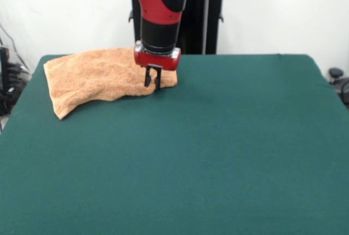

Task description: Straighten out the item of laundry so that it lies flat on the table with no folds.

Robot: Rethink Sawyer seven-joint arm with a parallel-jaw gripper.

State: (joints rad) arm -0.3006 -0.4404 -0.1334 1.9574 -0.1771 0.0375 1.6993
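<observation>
Orange-tan terry is what you meet first at the left: the towel [101, 77] lies in the far left part of the counter [218, 153], and its left side comes close to the counter's left edge. It is not flat. The near left corner hangs out as a point toward you, the front border runs wavy and seems doubled over, and I judge that one layer is folded upon another there, so the cloth covers less room than it could. Moving to the right, you find the gripper [153, 79] at the towel's right end, coming straight down from the red and black arm [158, 11]. Its fingers [148, 77] are narrow and close to each other and their tips reach the cloth near its right border; they look to be pinching this border, but you cannot be certain of it from this side, because the gap between them is too small to read. I judge that the arm stands there because the right end is the free end to pull. Further right the dark green surface is bare up to the right edge, and also toward you, so a pull to the right or to the front has open room, while the left and far sides offer little.
</observation>
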